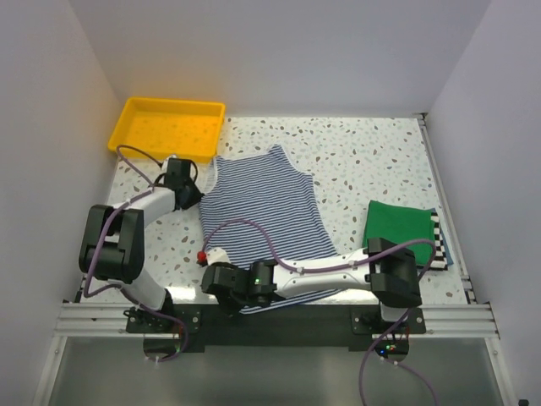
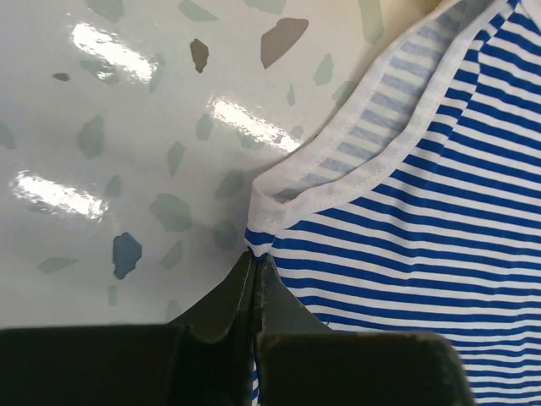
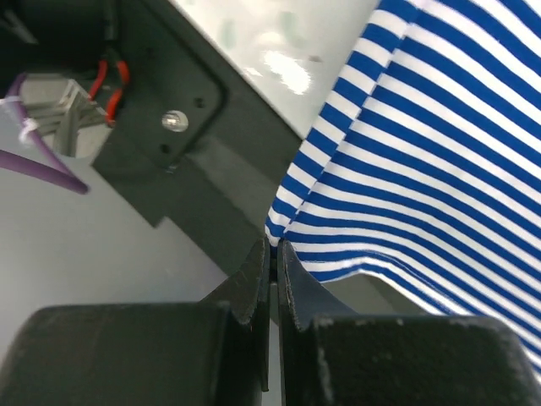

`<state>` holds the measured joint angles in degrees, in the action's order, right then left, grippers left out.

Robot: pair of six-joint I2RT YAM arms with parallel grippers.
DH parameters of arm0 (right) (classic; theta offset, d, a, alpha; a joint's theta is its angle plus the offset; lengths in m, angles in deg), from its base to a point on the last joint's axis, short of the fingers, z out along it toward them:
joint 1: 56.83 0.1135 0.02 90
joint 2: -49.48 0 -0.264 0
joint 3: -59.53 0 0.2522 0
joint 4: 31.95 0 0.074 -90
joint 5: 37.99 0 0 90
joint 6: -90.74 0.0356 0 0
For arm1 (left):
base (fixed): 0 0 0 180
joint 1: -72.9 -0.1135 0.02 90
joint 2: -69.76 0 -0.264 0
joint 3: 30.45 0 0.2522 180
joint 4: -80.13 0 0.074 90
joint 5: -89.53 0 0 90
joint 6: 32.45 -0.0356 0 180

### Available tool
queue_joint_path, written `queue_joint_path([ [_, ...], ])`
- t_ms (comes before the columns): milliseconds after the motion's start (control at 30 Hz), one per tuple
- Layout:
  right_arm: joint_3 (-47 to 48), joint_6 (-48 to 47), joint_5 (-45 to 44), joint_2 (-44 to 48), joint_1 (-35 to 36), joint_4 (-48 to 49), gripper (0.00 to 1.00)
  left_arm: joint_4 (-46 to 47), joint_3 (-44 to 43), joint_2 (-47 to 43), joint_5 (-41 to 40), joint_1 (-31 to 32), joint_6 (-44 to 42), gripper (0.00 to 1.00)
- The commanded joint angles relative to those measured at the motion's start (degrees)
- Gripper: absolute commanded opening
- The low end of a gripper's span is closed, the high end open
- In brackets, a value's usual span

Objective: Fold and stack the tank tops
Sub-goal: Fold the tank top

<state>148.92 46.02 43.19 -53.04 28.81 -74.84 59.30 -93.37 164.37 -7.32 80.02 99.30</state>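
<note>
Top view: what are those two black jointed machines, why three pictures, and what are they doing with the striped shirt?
They are two robot arms bolted at the near edge of a table. The top view looks down from above and behind them. The other two pictures come from a camera on each arm's wrist, looking along its claw. On the table lie a blue-and-white striped tank top, a yellow tray at the far left, and at the right a folded green tank top on a black-and-white striped one. The left claw is shut on the striped top's edge by a white-trimmed opening. The right claw is shut on its bottom corner at the table's near edge.
</note>
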Motion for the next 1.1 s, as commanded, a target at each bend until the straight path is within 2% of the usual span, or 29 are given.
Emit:
queue_joint_path([
  [0,4.0,-0.9,5.7,-2.5,1.4,1.5,0.0,-2.8,-4.9,-4.5,-8.0,-0.6,-3.0,0.0],
  [133,5.8,-1.3,3.9,-1.3,1.0,0.3,0.0,-3.7,-7.2,-6.2,-7.2,-0.4,-4.6,0.0],
  [200,3.7,-0.4,2.1,0.6,0.0,0.1,0.0,-3.9,-8.7,-6.0,-5.9,0.2,-5.0,0.0],
  [333,-4.6,2.1,0.7,8.4,-2.6,2.1,0.0,-4.4,-12.5,-3.6,-5.1,3.7,-5.2,0.0],
  [600,-20.3,9.4,-3.4,19.5,-3.8,4.0,0.0,-6.2,-23.4,8.7,-6.1,14.2,-4.1,0.0],
  [867,-32.6,16.6,-6.5,24.8,-3.7,9.8,0.0,-6.6,-28.9,15.6,-7.4,21.2,-3.9,0.0],
  [1067,-35.7,19.0,-7.3,24.9,-3.8,11.9,0.0,-6.8,-29.4,16.6,-8.4,23.6,-4.1,0.0],
])
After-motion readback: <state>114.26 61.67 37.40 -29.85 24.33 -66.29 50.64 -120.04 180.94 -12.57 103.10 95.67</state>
